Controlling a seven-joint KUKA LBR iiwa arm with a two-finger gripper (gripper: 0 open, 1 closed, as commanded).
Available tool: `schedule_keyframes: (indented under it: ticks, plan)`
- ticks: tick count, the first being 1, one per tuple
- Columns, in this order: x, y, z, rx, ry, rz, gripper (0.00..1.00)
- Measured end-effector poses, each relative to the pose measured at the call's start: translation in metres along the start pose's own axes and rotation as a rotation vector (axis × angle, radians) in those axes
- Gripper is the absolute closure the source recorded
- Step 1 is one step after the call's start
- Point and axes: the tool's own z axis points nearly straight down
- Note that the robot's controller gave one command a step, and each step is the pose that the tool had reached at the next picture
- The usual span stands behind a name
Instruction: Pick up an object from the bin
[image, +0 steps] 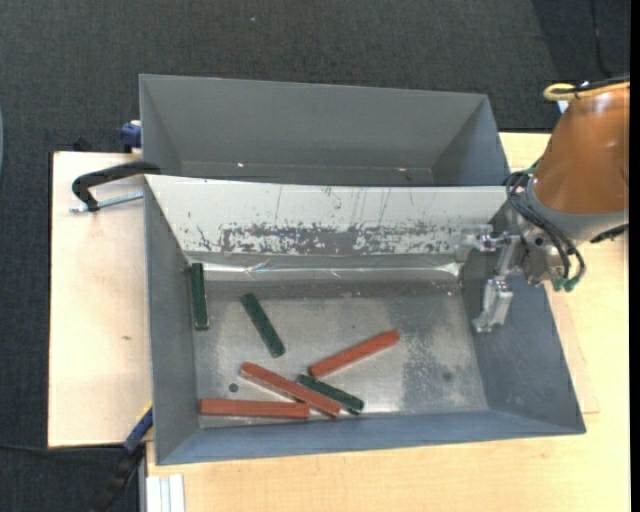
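Red and green sticks (290, 389) lie on the bin (525, 395) floor, left of the gripper (487, 312); nearest, one red stick (355, 354). Whether it's open, I cannot tell; nothing lifted yet.

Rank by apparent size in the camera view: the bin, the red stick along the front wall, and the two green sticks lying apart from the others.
1. bin
2. front red stick
3. left green stick and middle green stick: they look about alike, so left unranked.
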Motion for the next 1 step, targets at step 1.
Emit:
schedule_keyframes:
  ticks: [1]
  plan:
    - [-0.0083, 0.0254, 0.0674, -0.003, 0.003, 0.031, 0.00]
